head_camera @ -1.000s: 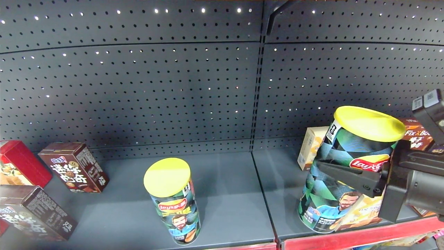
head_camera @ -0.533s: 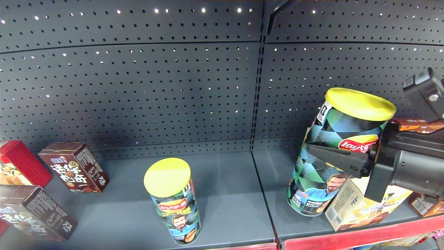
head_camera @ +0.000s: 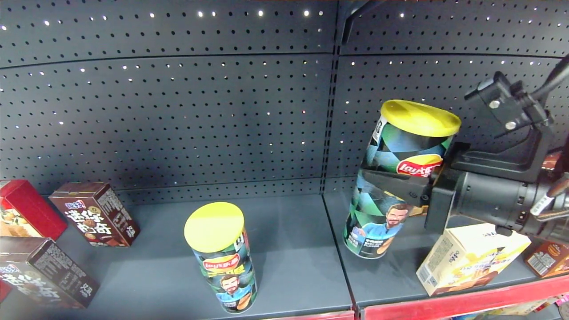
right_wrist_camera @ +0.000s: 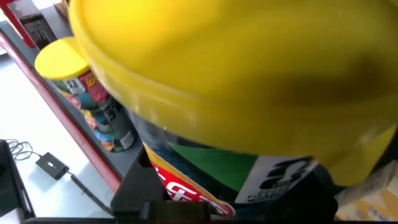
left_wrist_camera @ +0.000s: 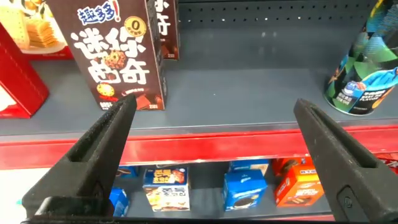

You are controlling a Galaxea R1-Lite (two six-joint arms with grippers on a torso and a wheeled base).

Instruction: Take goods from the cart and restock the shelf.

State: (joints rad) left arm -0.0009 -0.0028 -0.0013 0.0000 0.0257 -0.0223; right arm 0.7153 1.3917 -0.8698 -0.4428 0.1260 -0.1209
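The right gripper [head_camera: 391,184] has carried its clamped chip can [head_camera: 402,138] leftward, to two o'clock of the standing can [head_camera: 224,258] on the shelf [head_camera: 289,249]. The left wrist view adds the left gripper [left_wrist_camera: 214,102], jaws apart.

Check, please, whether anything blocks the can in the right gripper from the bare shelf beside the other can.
Nothing visible: bare shelf lies between the held can in the right gripper and the standing can; the cream box lies aside.

Held can [head_camera: 406,135] partly behind the right hand [head_camera: 382,171]; red box [head_camera: 24,206] beyond left edge
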